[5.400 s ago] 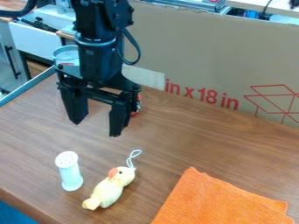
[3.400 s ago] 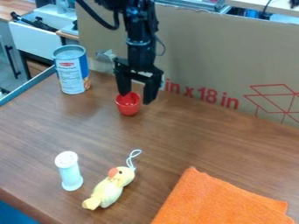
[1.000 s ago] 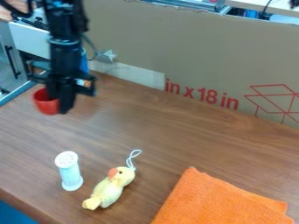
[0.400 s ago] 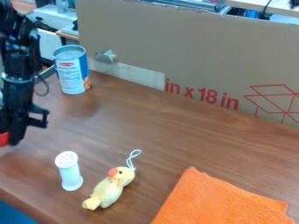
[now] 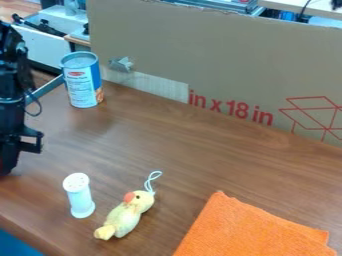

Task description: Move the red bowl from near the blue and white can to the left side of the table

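At the left edge of the camera view stands my gripper [image 5: 8, 162], low over the table and partly cut off by the frame. It is shut on the red cup, of which only a faint trace of red shows beside the black finger at the very edge. To the right of the gripper, a white shaker-like bottle [image 5: 80, 198] stands upright. Beside that bottle lies a yellow toy duck [image 5: 125, 216] with an orange beak and a white string loop.
An orange cloth [image 5: 248, 231] lies at the front right of the wooden table [image 5: 194, 160]. A blue and white can [image 5: 81, 82] stands at the back left. Along the back runs a tall cardboard panel [image 5: 220, 60].
From the back of the table, where it took hold of the red cup, my gripper has moved left and then toward the front, carrying the cup to the left edge. The other objects have stayed put.
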